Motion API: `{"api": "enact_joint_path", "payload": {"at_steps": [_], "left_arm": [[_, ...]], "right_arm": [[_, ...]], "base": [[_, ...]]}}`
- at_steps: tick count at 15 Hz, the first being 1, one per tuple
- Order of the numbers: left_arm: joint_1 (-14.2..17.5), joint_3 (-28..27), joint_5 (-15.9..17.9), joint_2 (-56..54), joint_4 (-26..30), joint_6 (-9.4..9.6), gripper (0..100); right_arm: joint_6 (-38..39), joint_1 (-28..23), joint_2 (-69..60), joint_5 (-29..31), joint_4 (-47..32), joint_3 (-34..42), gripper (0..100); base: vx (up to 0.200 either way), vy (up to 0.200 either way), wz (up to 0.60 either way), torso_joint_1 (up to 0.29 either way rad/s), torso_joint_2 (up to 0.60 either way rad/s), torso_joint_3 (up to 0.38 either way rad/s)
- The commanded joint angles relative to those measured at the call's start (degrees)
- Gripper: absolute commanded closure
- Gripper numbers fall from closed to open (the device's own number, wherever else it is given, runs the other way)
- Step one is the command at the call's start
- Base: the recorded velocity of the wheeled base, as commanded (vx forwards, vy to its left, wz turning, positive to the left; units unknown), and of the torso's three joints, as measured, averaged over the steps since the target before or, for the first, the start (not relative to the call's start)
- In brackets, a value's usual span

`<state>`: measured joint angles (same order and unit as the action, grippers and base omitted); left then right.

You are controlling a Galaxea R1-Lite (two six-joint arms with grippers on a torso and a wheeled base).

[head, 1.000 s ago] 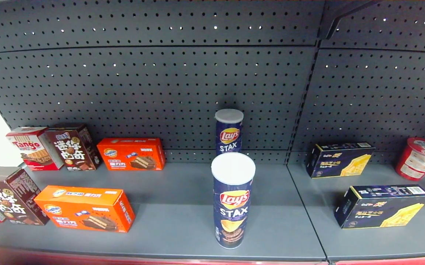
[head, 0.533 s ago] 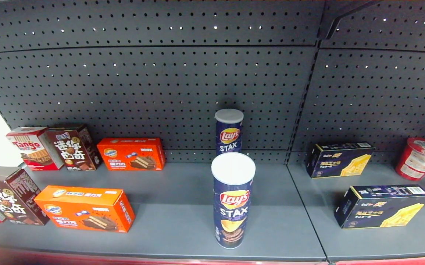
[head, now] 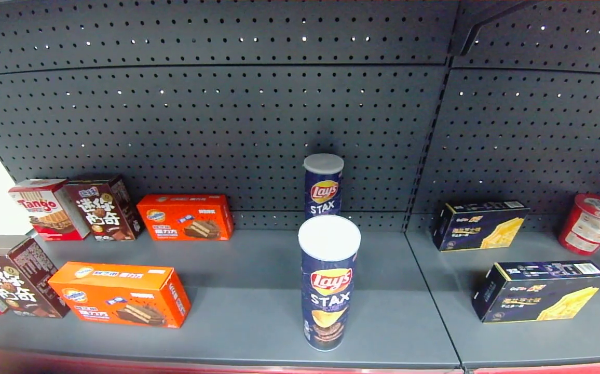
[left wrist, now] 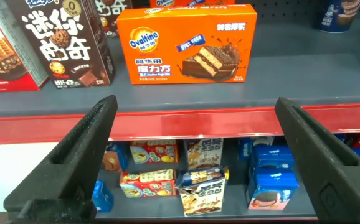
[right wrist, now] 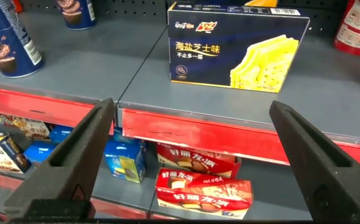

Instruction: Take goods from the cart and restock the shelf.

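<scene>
Tall navy white-lidded chip can (head: 329, 283), upright on grey shelf (head: 248, 311)

Shelf layout: cans in the middle, boxes on either side.

On the shelf (head: 248, 291), the front chip can (head: 329, 283) stands upright near the front edge, with the rear chip can (head: 323, 186) straight behind it by the back panel. Left of them, the wafer box (head: 48, 209), rear cookie box (head: 104, 206) and rear cake box (head: 186, 216) line the back, and the front cookie box (head: 14, 275) and front cake box (head: 121, 294) sit before them. On the right, the rear cracker box (head: 479, 225) is behind the front cracker box (head: 539, 290), with a noodle cup (head: 593, 223) farther right.
</scene>
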<state>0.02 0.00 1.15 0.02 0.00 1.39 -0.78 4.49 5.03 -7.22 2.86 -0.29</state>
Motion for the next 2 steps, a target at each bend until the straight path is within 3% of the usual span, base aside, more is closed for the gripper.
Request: {"api": "enact_joint_path", "payload": {"at_steps": [1,2], "left_arm": [[0.06,0.0,0.0,-0.02,0.0,0.02,0],[0.06,0.0,0.0,-0.02,0.0,0.1,0]], "right_arm": [[-0.19,0.0,0.06,-0.69,-0.32,-0.23,0],[-0.1,0.0,0.15,-1.04,-0.49,-0.23,0]], "base": [[0.0,0.0,0.0,0.0,0.0,0.0],[0.0,0.0,0.0,0.0,0.0,0.0]]}}
